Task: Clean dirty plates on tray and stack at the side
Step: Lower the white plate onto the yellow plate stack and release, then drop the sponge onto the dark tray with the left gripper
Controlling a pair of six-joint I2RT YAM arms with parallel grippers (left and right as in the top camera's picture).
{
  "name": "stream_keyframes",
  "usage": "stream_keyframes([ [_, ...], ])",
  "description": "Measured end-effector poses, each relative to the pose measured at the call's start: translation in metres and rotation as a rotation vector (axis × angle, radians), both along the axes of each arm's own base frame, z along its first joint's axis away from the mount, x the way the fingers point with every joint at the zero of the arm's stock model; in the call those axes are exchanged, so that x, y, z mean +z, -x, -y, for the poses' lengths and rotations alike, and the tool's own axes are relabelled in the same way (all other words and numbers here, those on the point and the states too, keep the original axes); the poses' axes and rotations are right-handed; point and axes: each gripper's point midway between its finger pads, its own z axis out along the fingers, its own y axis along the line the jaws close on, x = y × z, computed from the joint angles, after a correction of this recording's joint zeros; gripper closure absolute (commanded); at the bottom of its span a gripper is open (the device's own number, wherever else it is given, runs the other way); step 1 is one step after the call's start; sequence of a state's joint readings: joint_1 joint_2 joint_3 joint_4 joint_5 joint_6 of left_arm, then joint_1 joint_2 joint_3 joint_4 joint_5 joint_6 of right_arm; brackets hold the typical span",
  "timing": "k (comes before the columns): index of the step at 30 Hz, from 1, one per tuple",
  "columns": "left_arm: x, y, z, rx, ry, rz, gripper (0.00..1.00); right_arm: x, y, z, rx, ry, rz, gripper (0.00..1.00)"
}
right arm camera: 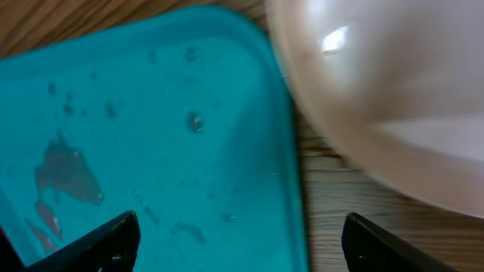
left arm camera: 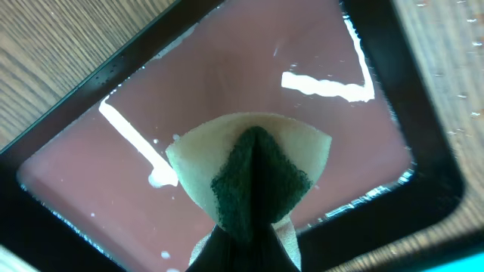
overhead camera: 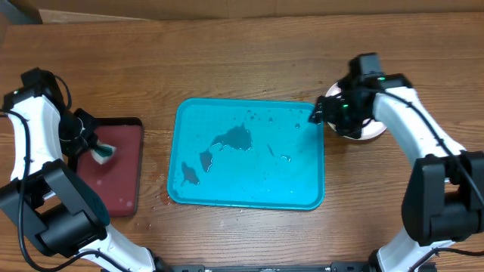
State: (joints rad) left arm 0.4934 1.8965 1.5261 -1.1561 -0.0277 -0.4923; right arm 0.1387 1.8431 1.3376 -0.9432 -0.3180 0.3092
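Plastic and dark-smudged, the turquoise tray (overhead camera: 295,185) lies mid-table. The white plate (overhead camera: 372,134) sits just right of its far right corner, under the right gripper (overhead camera: 319,115). At left, the left gripper (overhead camera: 92,146) pinches a sponge (overhead camera: 104,151) over the red tray (overhead camera: 121,185).

Left wrist: the folded sponge (left arm camera: 257,174) is clamped above the wet red tray (left arm camera: 227,75).

Right wrist: fingertips (right arm camera: 106,238) spread wide over the tray's right edge, the blurred plate (right arm camera: 378,98) beyond.

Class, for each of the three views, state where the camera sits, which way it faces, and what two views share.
Overhead: fixed high, facing straight down on the turquoise tray; left arm and right arm show.
Left wrist: over the dark red tray, facing down; left gripper pinches a sponge.
Right wrist: low, facing tray corner and white plate; open right gripper shows.
Shared: overhead and right wrist show the turquoise tray.
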Motion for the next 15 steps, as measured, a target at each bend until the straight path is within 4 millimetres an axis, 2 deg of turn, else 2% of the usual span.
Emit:
stream_keyframes([
  [1, -0.004, 0.001, 0.000, -0.003, 0.000, -0.005, 0.93, 0.001, 0.001, -0.010, 0.025, -0.005, 0.007, 0.13],
  [3, -0.012, 0.006, 0.003, -0.014, 0.006, -0.020, 0.71, 0.002, 0.002, -0.026, 0.069, -0.014, 0.024, 0.12],
  [5, -0.019, 0.013, 0.007, -0.016, 0.021, -0.040, 0.75, 0.003, 0.004, -0.041, 0.108, -0.024, 0.040, 0.11],
  [7, -0.024, 0.016, 0.009, -0.020, 0.028, -0.051, 0.75, 0.004, 0.005, -0.052, 0.132, -0.030, 0.055, 0.11],
  [9, -0.024, 0.016, 0.009, -0.021, 0.029, -0.052, 0.65, 0.004, 0.006, -0.061, 0.152, -0.033, 0.062, 0.11],
  [11, -0.024, 0.015, 0.008, -0.031, 0.025, -0.046, 0.49, 0.005, 0.010, -0.068, 0.169, -0.034, 0.062, 0.11],
  [15, -0.024, 0.014, 0.008, -0.029, 0.025, -0.042, 0.45, 0.005, 0.014, -0.078, 0.184, -0.037, 0.057, 0.14],
])
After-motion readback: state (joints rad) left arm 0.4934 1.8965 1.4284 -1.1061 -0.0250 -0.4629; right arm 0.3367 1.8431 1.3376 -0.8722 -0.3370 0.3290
